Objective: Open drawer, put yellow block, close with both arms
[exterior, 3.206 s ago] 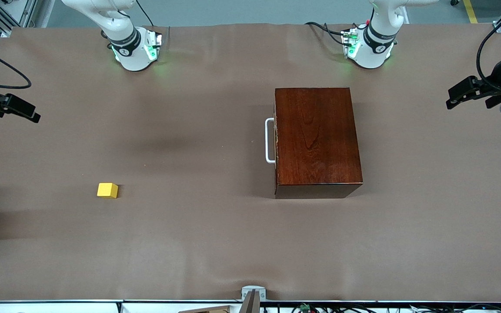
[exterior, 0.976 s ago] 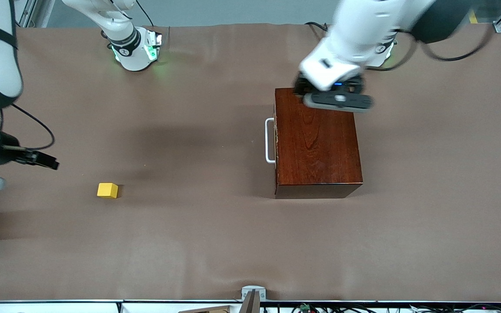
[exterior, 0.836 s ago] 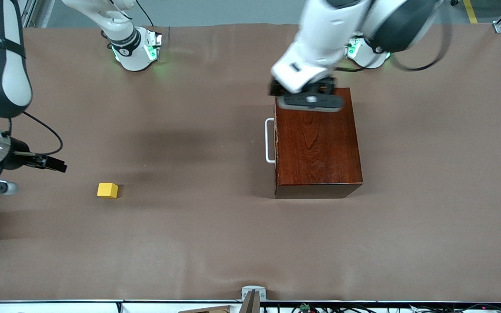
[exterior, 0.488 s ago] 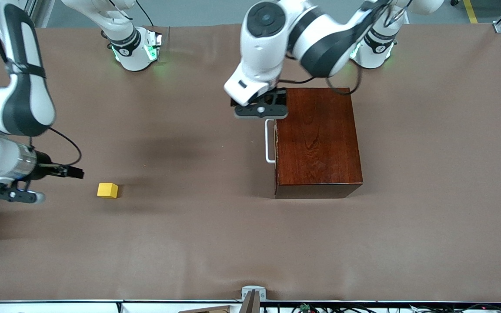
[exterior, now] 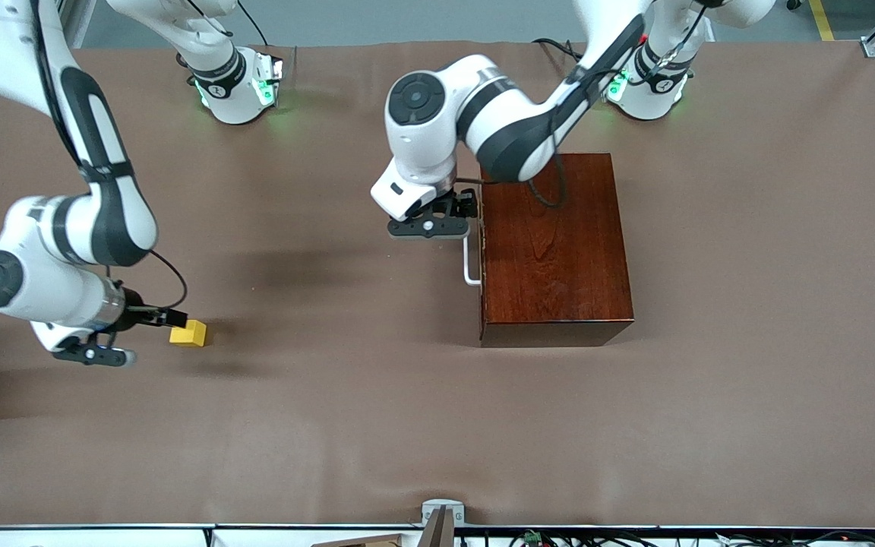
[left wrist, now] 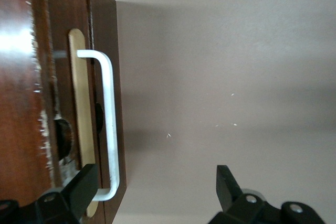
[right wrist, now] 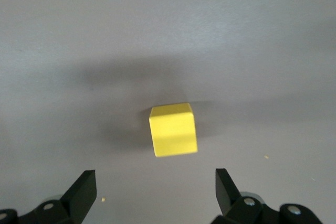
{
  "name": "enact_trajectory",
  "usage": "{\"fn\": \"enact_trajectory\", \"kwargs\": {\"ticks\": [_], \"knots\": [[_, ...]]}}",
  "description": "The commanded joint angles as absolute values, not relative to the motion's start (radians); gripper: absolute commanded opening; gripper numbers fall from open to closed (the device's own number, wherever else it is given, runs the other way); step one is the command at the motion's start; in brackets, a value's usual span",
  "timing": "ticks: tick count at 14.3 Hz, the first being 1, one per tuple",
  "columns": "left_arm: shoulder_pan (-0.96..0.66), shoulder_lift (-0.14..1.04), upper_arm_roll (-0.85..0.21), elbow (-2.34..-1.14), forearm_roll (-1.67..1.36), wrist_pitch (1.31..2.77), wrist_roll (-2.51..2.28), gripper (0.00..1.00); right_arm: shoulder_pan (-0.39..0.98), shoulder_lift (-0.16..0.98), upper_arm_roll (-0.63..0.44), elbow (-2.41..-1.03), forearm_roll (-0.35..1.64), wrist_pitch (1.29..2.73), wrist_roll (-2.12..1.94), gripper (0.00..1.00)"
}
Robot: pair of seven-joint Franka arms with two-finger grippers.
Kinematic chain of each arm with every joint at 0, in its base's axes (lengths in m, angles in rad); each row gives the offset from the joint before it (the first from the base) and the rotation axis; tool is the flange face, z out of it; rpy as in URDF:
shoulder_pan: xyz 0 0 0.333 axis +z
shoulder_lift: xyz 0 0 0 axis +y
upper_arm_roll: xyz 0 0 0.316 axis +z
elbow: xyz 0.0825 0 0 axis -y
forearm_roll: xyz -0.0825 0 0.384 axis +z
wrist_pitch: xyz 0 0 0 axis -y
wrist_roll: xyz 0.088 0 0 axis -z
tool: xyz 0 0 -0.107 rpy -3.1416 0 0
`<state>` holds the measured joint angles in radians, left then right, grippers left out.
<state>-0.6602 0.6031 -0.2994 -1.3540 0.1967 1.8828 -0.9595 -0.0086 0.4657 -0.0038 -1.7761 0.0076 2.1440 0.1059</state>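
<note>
Both grippers spread, nothing held.
You are seeing the right gripper [exterior: 168,317] hanging at the yellow block's [exterior: 188,333] 9 o'clock; the left gripper [left wrist: 152,195] is hovering by the shut drawer's [left wrist: 81,114] handle [exterior: 469,258].

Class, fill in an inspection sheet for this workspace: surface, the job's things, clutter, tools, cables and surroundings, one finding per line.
Surface: table under brown covering, slightly wrinkled.
Job's things: drawer shut in the dark box, white handle on its front; yellow block on the table toward the right arm's end.
Clutter: nothing seen.
Tools: left tool open, over the handle's end, one finger by the drawer front; right tool open, well above the block's height and to one side, not gripping it.
Cables: black cable looping along the right wrist; more at the left arm's base.
Surroundings: grey floor, metal framing at the table's corners.
</note>
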Motion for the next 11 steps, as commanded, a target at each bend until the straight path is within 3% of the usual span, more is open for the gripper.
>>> {"fn": "enact_trajectory", "kwargs": {"ticks": [1,10,11], "knots": [[-0.684,0.638,-0.279,-1.318,0.23,1.878,-0.985,1.0,0.0,0.511,-0.006,-1.77,-0.003,2.186,0.1,1.0],[-0.693,0.709,-0.265,-1.324,0.31,1.875,-1.009,1.0,-0.029,0.629,-0.011,-1.773,-0.006,2.287,0.043,1.0],[-0.693,0.715,-0.265,-1.324,0.311,1.873,-1.011,1.0,-0.025,0.632,-0.011,-1.779,-0.006,2.287,0.041,0.96]]}}
